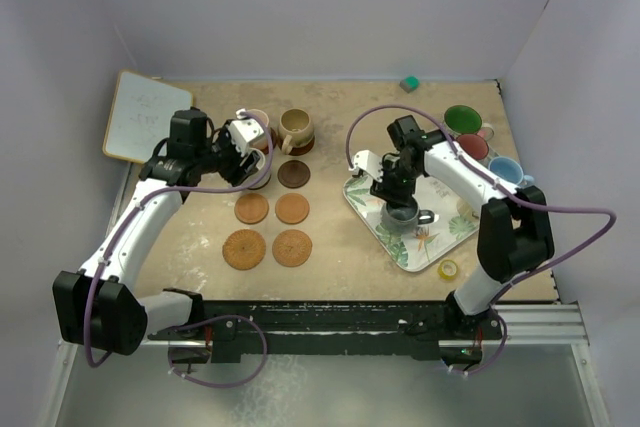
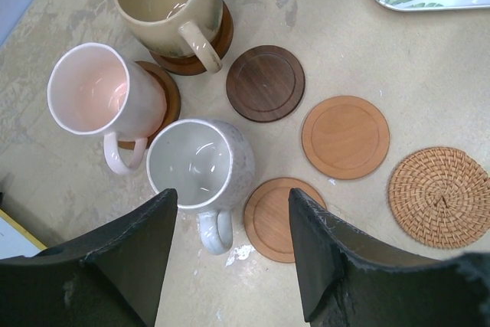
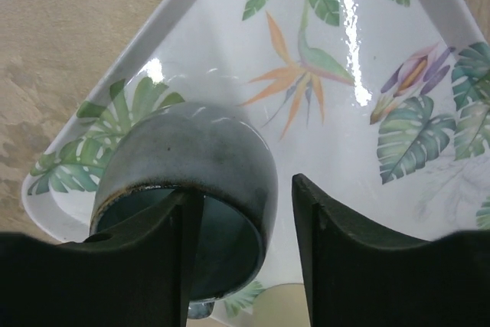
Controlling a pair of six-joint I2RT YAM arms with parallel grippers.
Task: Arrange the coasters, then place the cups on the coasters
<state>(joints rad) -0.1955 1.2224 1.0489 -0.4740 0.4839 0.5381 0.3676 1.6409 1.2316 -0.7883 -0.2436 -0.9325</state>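
On the leaf-patterned tray, right of centre in the top view, the right gripper stands parted astride the wall of the slate mug. One finger is inside the rim, the other just outside and not yet touching. Pinching only that thin glazed wall risks the mug slipping or swinging on a lift and knocking the glossy tray askew.

Left of centre, the left gripper hangs released and empty just above the white speckled mug. A careless descent could shove it into the pink mug close beside it.

The tabletop is mottled beige, with plain white walls on three sides and a whiteboard at upper left.
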